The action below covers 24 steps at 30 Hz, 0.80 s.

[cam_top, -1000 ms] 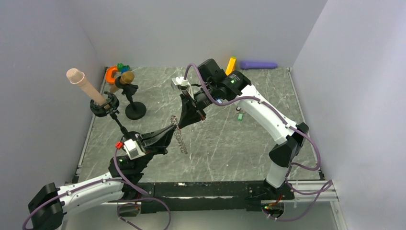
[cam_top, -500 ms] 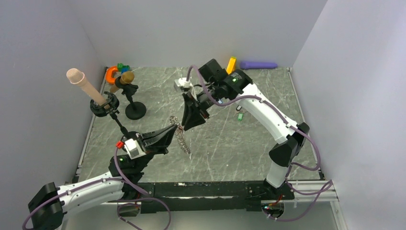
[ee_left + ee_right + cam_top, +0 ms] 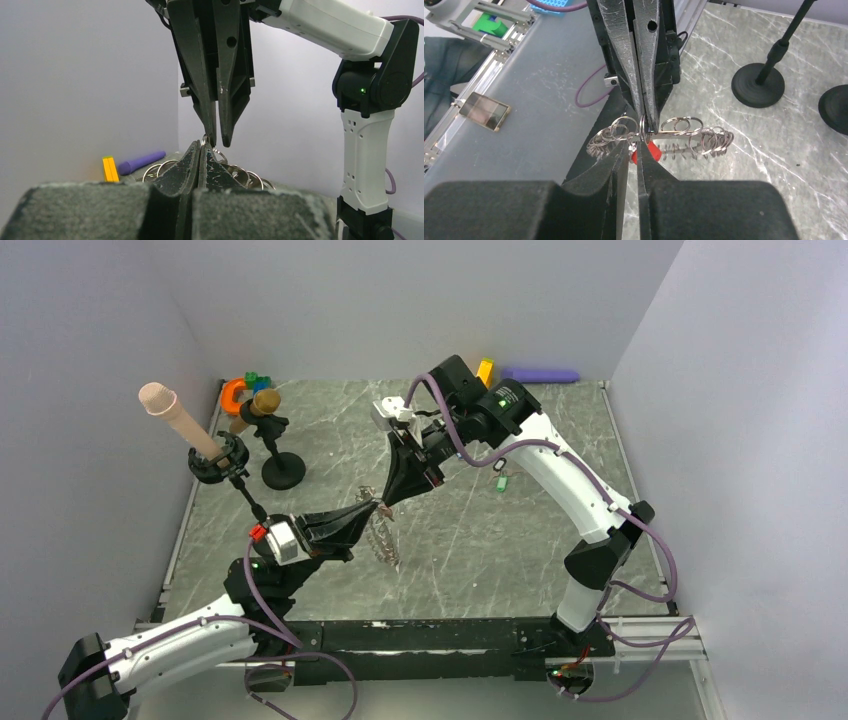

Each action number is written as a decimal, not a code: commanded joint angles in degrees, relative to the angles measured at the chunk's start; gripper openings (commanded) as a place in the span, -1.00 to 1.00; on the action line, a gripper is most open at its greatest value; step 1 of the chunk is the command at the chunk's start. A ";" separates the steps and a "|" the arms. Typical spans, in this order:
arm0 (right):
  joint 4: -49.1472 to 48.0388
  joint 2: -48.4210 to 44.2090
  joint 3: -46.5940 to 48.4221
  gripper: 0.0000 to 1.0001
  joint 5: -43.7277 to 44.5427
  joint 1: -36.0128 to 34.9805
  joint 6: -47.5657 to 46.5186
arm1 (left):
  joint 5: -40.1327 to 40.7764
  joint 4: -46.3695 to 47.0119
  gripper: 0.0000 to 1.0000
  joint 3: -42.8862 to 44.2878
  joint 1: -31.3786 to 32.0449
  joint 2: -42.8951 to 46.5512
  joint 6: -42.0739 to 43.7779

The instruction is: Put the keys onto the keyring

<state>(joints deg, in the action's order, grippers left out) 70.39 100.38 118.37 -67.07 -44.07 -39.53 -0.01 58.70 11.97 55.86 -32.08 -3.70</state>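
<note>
Because a floppy loop needs one fixed spot before anything can be threaded onto it, my left pincer (image 3: 377,507) is clenched on the keyring (image 3: 384,538), pinching one of its upper rings and holding it above the bench (image 3: 480,540) near the middle. From that pinch the rest droops away towards the stone. I cannot tell whether its lower end touches the surface. It looks like a string of thin silver split rings overlapping one another, bright and springy, with hollow centres, more a limp chain than a stiff hoop. Just to the right, my right pincer (image 3: 390,501) points mostly sideways so that its tips meet the same ring right at my left tips, which I judge is the place to work a tag on. Its jaws stand only slightly apart, and I cannot tell whether they grip anything. In the right wrist view the red key (image 3: 650,150) shows at those tips, against the rings, but whether it is pinched or already hanging there is unclear. Farther right, the green key (image 3: 501,481) lies on the bench, well apart from the ring and not yet threaded.
</note>
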 commanded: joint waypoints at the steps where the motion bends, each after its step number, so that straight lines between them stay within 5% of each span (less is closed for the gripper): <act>1: -1.15 -0.45 1.74 -0.71 -1.20 -0.60 -0.45 | -1.24 -1.35 -1.00 3.13 -0.13 0.24 -0.40; 24: -5.05 -1.25 -3.12 -0.56 2.30 -1.28 3.31 | -0.97 0.93 -1.00 2.41 -0.11 0.72 -1.04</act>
<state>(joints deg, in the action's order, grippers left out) 67.40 100.27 116.62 -66.06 -44.40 -36.64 -0.10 53.54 12.34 55.77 -31.70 -3.90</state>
